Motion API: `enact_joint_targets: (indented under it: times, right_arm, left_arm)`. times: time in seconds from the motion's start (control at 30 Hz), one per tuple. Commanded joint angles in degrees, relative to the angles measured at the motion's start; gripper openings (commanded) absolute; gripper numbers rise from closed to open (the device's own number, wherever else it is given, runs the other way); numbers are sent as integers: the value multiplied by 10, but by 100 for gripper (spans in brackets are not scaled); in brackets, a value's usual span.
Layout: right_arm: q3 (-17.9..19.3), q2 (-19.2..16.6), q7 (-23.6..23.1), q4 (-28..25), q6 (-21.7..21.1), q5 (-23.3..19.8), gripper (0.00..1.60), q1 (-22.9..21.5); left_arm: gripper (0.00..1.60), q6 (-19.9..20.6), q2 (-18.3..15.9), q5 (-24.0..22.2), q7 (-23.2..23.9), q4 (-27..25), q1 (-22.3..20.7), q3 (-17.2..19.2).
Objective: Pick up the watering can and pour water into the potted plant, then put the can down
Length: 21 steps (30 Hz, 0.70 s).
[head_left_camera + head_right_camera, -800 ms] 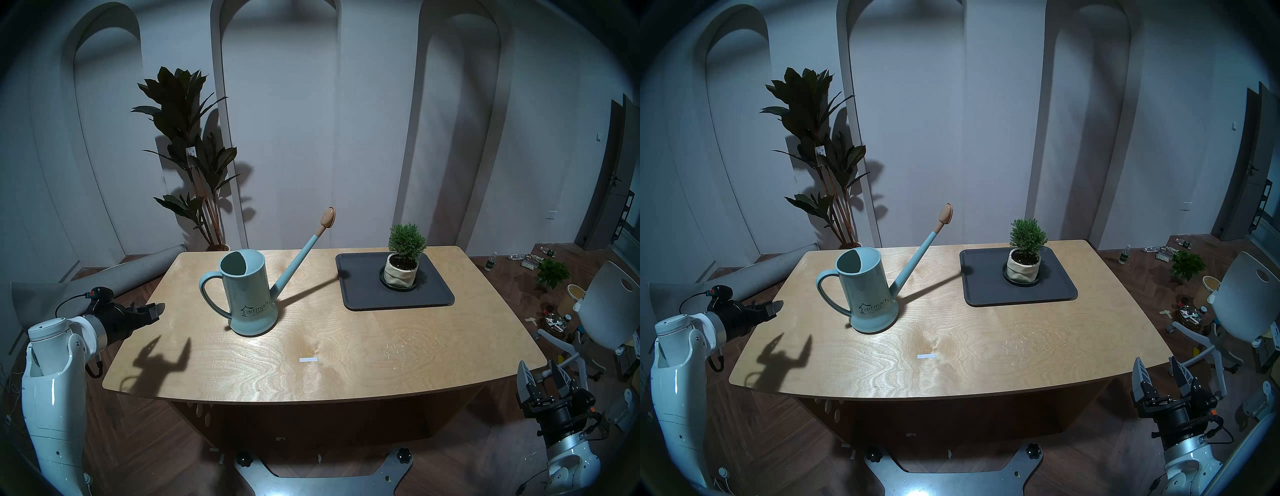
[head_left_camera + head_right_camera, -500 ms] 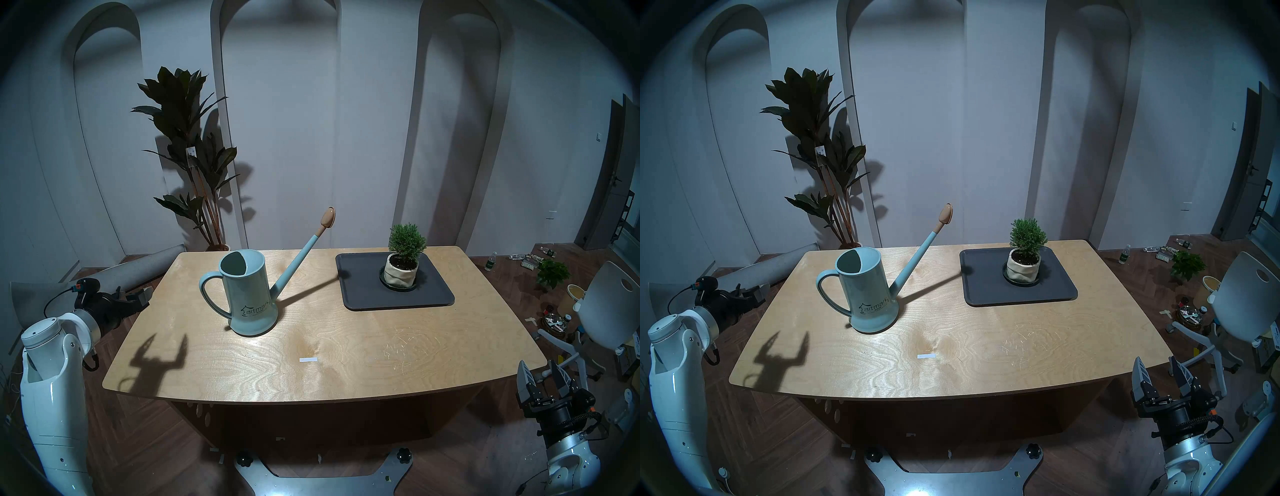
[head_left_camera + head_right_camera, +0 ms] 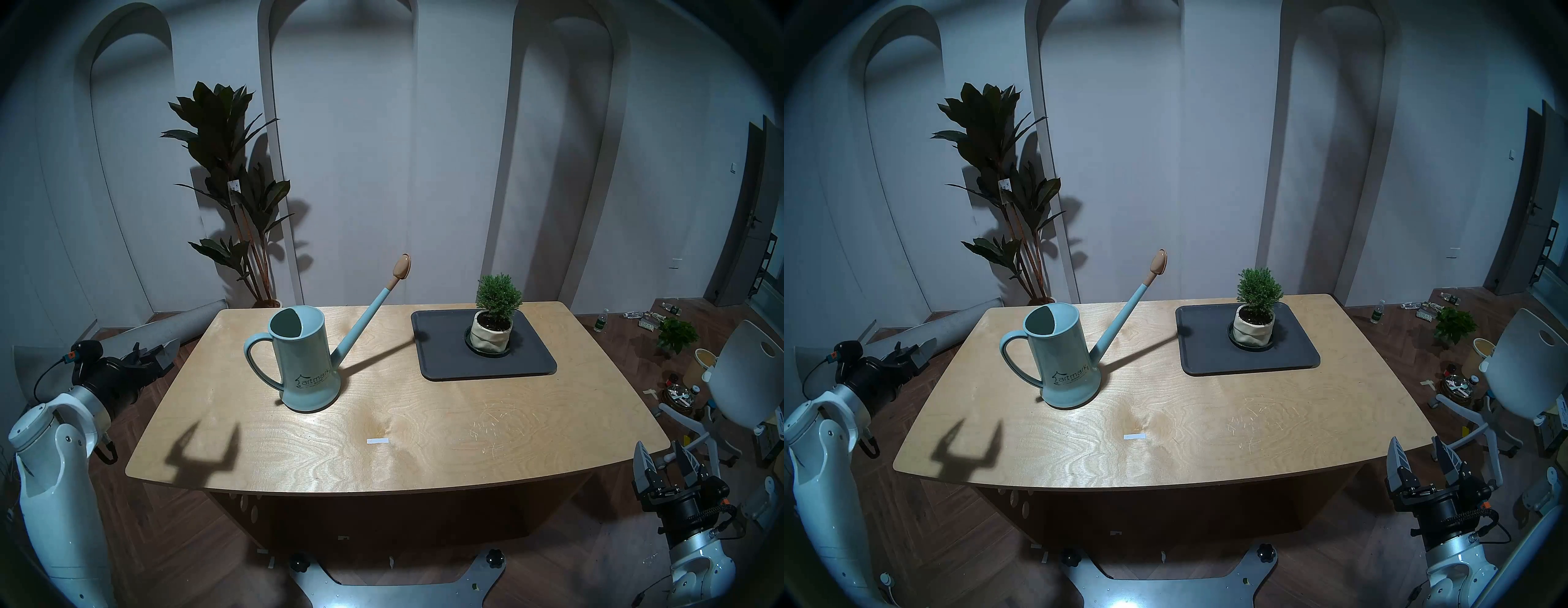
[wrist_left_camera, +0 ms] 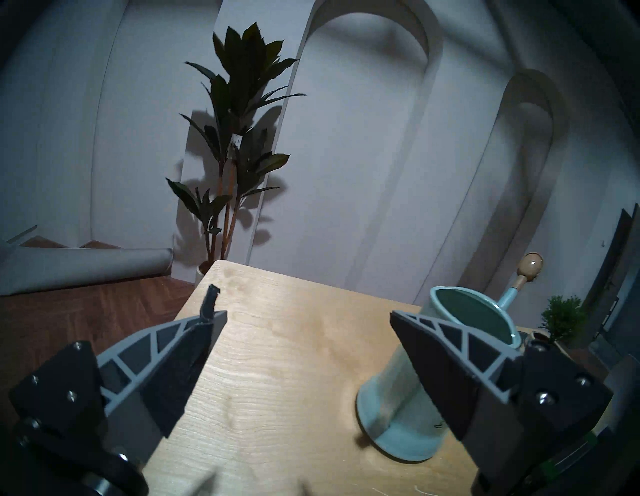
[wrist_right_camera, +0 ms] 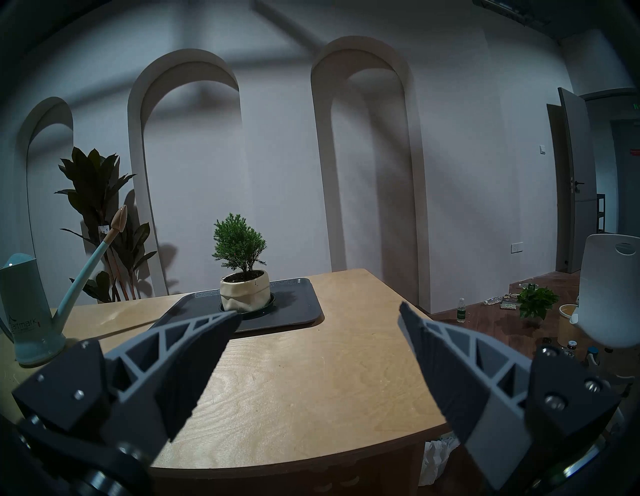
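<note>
The pale teal watering can (image 3: 305, 365) stands upright on the left half of the wooden table (image 3: 382, 424), with its loop handle to the left and its tan-tipped spout rising to the right. The potted plant (image 3: 494, 322), a small bushy shrub in a cream pot on a dark saucer, sits on a dark tray (image 3: 445, 361) at the back right. My left gripper (image 3: 155, 354) hangs open and empty beyond the table's left edge, well left of the handle. In the left wrist view the can (image 4: 391, 415) shows partly behind the right finger. My right gripper (image 3: 659, 452) is open and empty off the front right corner.
A tall dark broad-leaved plant (image 3: 229, 170) stands on the floor behind the table's left end, and a rolled grey mat (image 3: 178, 327) lies beside it. On the right are a white chair (image 3: 746, 373), a small leafy plant (image 3: 676, 335) and floor clutter.
My left arm has drawn back to the left, off the table's edge, and the wrist has turned. Its jaws stay open. The can, plant and right arm have not moved.
</note>
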<state>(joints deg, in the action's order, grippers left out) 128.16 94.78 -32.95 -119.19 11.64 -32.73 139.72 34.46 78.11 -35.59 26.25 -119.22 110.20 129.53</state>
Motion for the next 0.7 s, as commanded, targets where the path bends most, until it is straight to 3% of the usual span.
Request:
enact_joint_targets:
  times: [0.0,0.3,0.67]
  right_arm:
    - [1,-1,0,-8,1,0,160,-2]
    - [2,0,-3,-6,1,0,160,-3]
    - [3,1,-6,-5,1,0,160,-5]
  left_arm:
    - [160,-66,65,19,14,-17,48,-48]
    - [160,-147,128,81,3,0,61,-99]
    - [160,-238,180,125,-8,11,67,-106]
